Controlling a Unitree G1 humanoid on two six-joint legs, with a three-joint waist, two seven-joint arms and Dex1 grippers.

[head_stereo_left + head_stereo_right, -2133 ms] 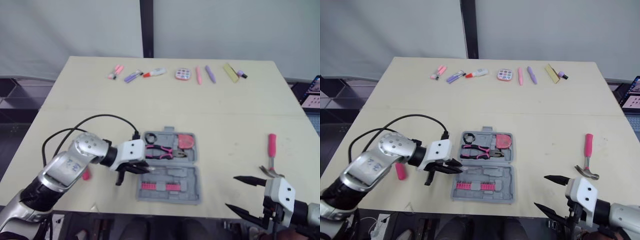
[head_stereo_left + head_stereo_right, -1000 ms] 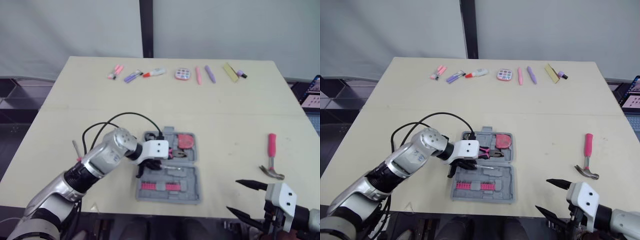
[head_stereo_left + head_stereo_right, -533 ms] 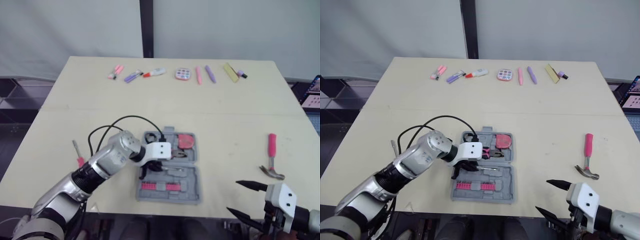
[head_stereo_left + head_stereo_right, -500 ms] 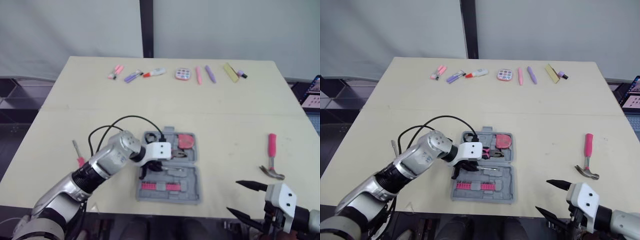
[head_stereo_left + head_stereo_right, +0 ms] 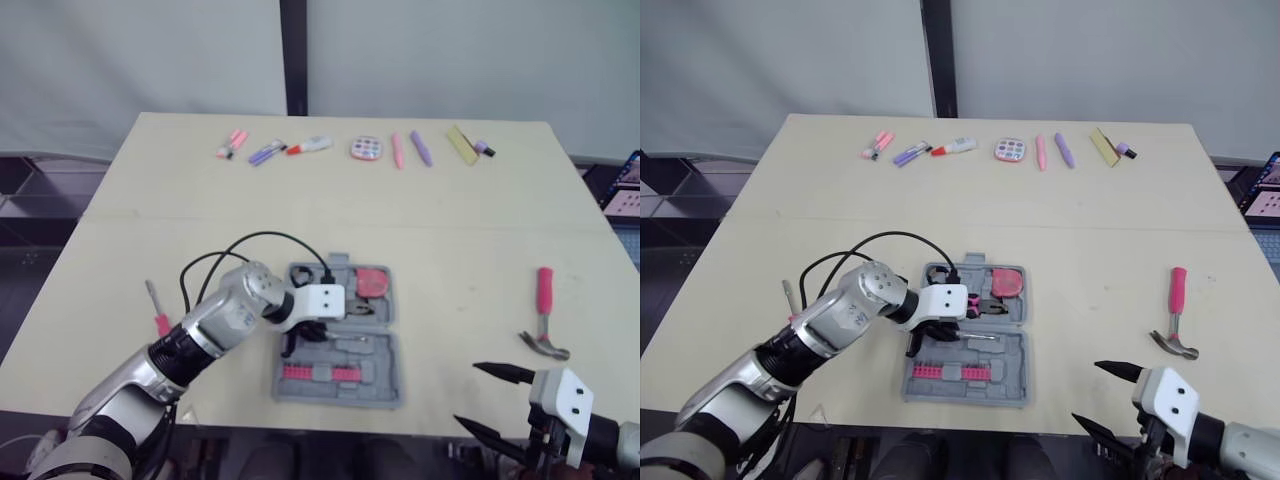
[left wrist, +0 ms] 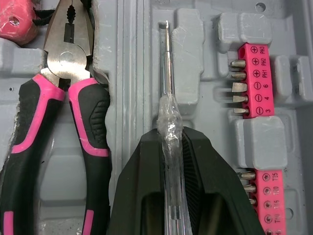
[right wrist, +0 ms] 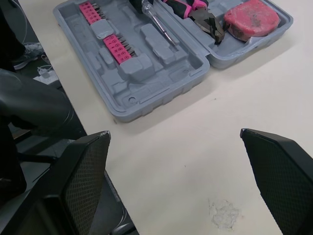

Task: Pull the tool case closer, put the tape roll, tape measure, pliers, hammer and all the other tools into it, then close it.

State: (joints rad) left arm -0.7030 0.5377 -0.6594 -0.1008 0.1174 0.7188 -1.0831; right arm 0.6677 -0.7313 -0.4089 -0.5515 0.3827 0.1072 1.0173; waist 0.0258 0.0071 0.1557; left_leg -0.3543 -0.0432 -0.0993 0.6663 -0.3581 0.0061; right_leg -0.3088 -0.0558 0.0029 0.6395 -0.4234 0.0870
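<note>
Right now the tool case [image 5: 385, 390] sits open near the front edge of the surface [image 5: 200, 220], in the middle. My left hand [image 6: 171, 139] is over its front half, fingers pinched on a clear-handled screwdriver [image 6: 168, 117]. The left wrist view gives me its shaft pointing along a groove between the pliers [image 6: 73, 63] and the pink bit strips [image 6: 254, 78]. My right hand [image 5: 465, 392] hangs wide apart and empty, just inside the front edge at the right. From the head, a hammer [image 5: 543, 310] lies to the right, pens [image 5: 397, 150] line the far edge, and a grey curtain [image 5: 150, 60] hangs behind.
</note>
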